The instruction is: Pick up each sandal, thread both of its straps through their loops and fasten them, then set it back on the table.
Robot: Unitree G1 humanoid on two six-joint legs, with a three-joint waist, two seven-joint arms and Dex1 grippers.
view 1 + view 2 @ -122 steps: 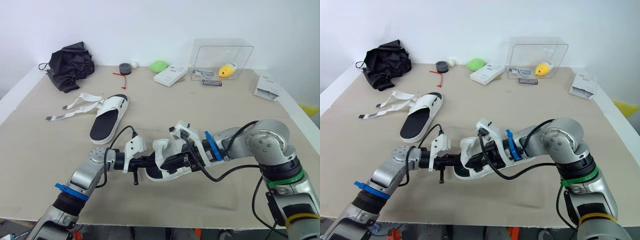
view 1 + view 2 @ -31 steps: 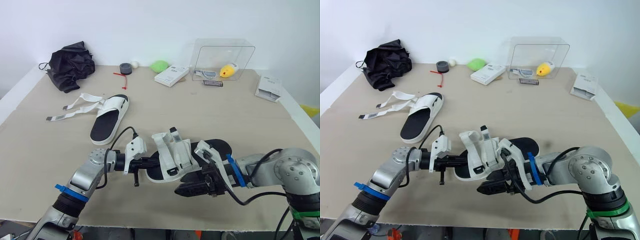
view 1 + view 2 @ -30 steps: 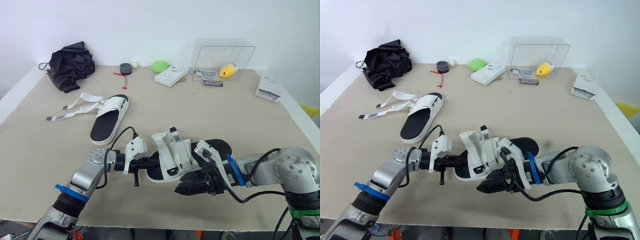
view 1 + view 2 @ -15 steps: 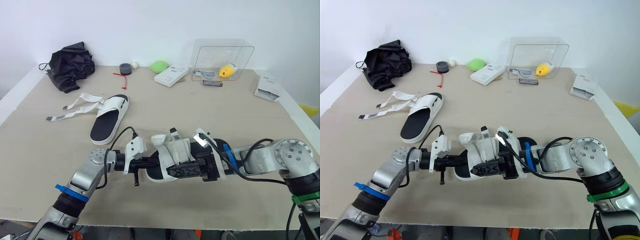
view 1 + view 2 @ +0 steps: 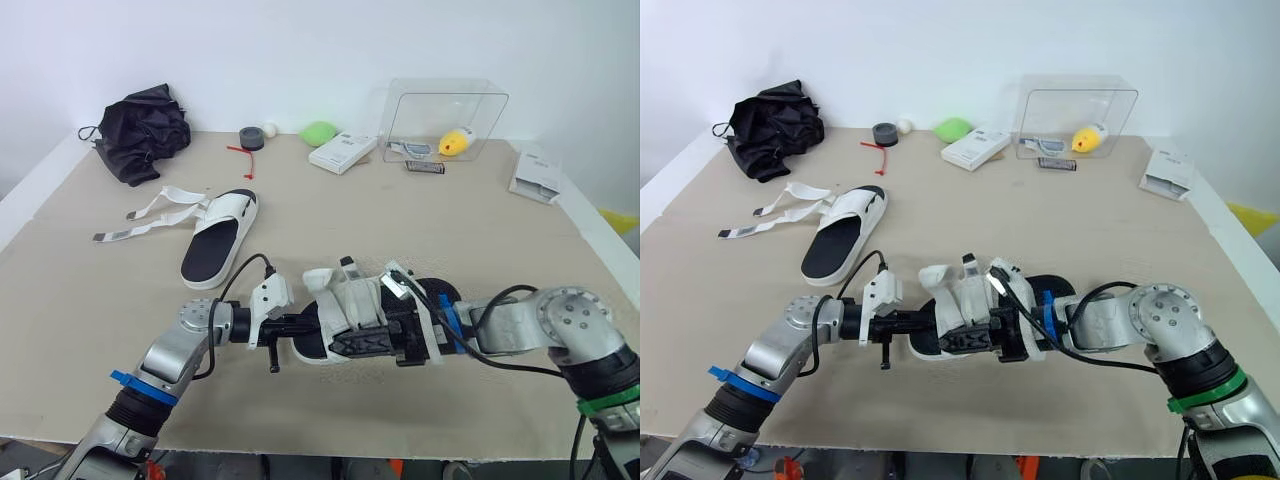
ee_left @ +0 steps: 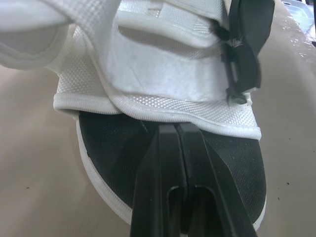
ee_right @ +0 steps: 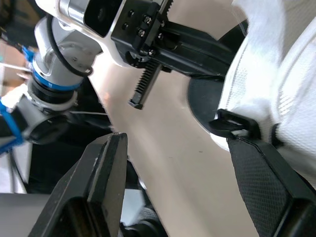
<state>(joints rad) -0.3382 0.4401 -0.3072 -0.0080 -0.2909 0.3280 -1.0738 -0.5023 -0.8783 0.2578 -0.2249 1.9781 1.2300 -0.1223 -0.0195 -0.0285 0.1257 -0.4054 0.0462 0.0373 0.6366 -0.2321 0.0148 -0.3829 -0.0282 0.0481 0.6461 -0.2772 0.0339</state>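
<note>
Right tool (image 5: 352, 343) has turned a little at the near sandal (image 5: 345, 298), mid-front. Pinch the strap end alone, clear of the upper. Fingers (image 7: 261, 182) gape wide, one against the black loop (image 7: 234, 126). Left tool (image 5: 297, 325) clenched, tips on the footbed. Second sandal (image 5: 215, 240) lies unfastened, left side.

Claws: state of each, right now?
Left claw: shut, tips on the sandal; grip cannot be told.
Right claw: open, alongside the same sandal.

Sandal (image 6: 163, 84): white woven-mesh cloth straps, matt black footbed. Table (image 5: 400, 220): matt beige board. Box (image 5: 446, 108): clear glossy plastic.
</note>
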